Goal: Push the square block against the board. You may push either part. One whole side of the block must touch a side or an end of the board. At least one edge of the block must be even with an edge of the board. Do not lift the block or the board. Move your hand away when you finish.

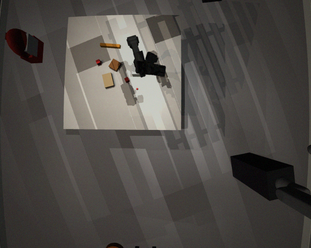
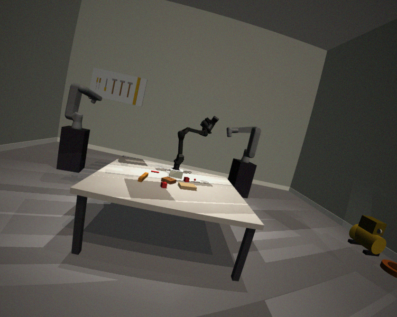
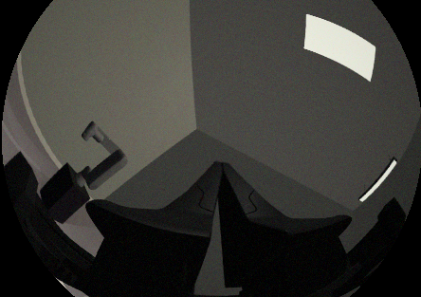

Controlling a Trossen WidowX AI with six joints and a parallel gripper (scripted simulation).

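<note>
- The table is supporting all the loose parts, so pushing is possible without lifting.
- The arm is standing on the table and reaching high, with its hand end well above the work. This posture is presumably giving clearance before a pushing approach.
- The gripper is standing narrow, its fingertips meeting and holding nothing. Closed fingers are probably serving as a compact pushing tool; they are pointing towards the room, away from the parts.
- The board, judged to be the tan rectangle, is lying flat near the block. Its long side and short end are both offering a contact face.
- The square block, judged to be the brown piece, is lying flat and turned at an angle to the board, with a gap between them. It is needing both rotation and a push to bring one side flush and one edge even.
- The orange bar is lying apart, outside the likely push path.
- Two red cubes are flanking the pair; a wide sweep is risking contact with either.
- A tiny red piece is lying beyond the board, its purpose unclear.
</note>
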